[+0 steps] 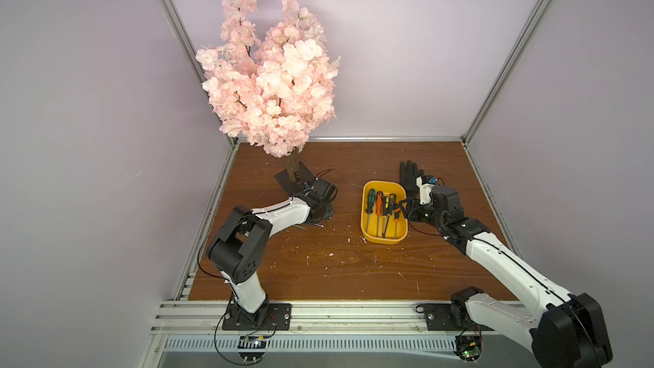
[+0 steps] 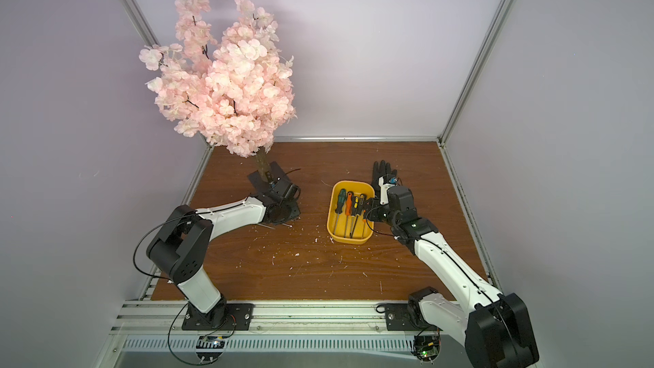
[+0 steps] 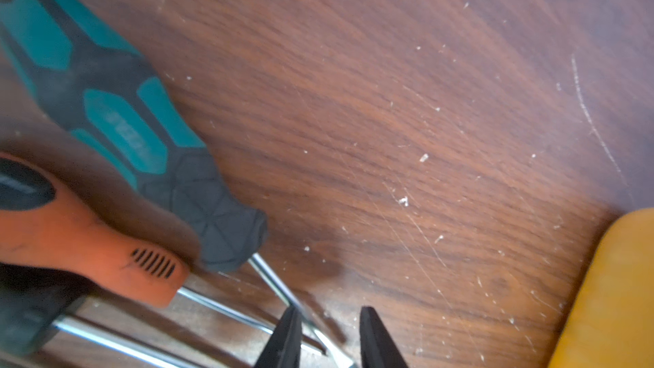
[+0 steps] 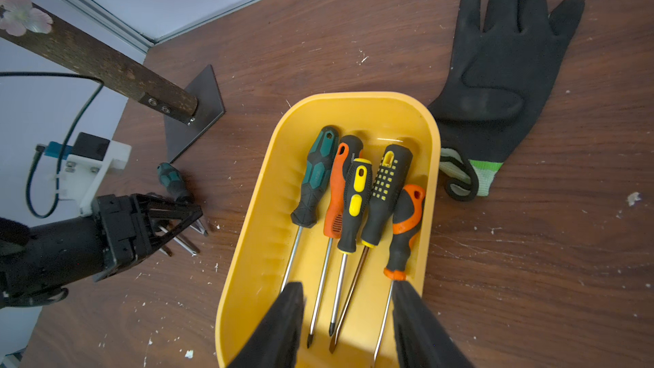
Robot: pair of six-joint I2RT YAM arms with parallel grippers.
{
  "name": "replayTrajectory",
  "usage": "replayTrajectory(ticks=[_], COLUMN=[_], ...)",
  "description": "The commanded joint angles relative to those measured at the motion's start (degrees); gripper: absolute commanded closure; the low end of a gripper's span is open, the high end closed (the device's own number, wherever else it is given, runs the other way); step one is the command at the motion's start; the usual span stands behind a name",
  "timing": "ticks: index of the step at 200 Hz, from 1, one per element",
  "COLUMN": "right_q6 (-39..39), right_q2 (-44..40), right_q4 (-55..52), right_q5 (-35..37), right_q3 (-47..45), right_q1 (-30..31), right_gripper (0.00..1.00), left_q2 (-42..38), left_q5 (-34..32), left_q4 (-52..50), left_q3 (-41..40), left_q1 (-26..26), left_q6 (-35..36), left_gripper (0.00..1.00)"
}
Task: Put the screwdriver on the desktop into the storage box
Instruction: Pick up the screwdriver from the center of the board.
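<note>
The task is judged to be more than half done, with some work left. On the wood-grain desktop [image 1: 318, 270] the yellow storage box [image 1: 384, 240] is seen in both top views. Five screwdrivers [image 4: 348, 207] are laid in it side by side, handles toward the far end.

The right gripper [image 4: 348, 283] is held over the right edge of the box. Its fingers [image 4: 279, 323] are spread and nothing is gripped between them.

At least three tools are left on the desktop near the blossom tree [image 1: 272, 83], under the left gripper [image 3: 330, 309]. Its fingers [image 3: 378, 341] are set apart, and a steel shaft passes between them without being pinched, so a grasp is judged not yet made.

The teal-and-black screwdriver [image 3: 116, 115] is shown with a faceted handle and a dark rubbery collar. Beside it lies the orange-handled screwdriver [image 3: 88, 249], marked with ribbed black slots. A third dark handle [image 3: 24, 313] is too blurred to be described.
</note>
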Motion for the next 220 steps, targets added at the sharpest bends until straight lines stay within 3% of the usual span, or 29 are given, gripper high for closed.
replayTrajectory(ticks=[1, 123, 163, 220], right_q6=[0.0, -0.1, 0.0, -0.9], right_q2=[-0.7, -1.7, -2.2, -1.7], right_q4=[1.2, 0.9, 0.8, 0.6], right_q5=[1.0, 1.8, 2.0, 1.4], right_q3=[-0.5, -1.4, -1.6, -0.3], right_q1=[0.2, -0.2, -0.3, -0.8], right_gripper=[0.53, 0.53, 0.53, 0.53], left_q2=[1.8, 6.3, 7.5, 3.4], left_q5=[0.2, 1.0, 2.3, 2.3], left_q4=[-2.4, -3.6, -3.6, -3.3], left_q3=[0.9, 4.3, 4.6, 5.6], left_q1=[0.6, 0.5, 0.5, -1.2], left_q6=[-1.2, -0.1, 0.7, 7.9], left_gripper=[0.67, 0.81, 0.96, 1.0])
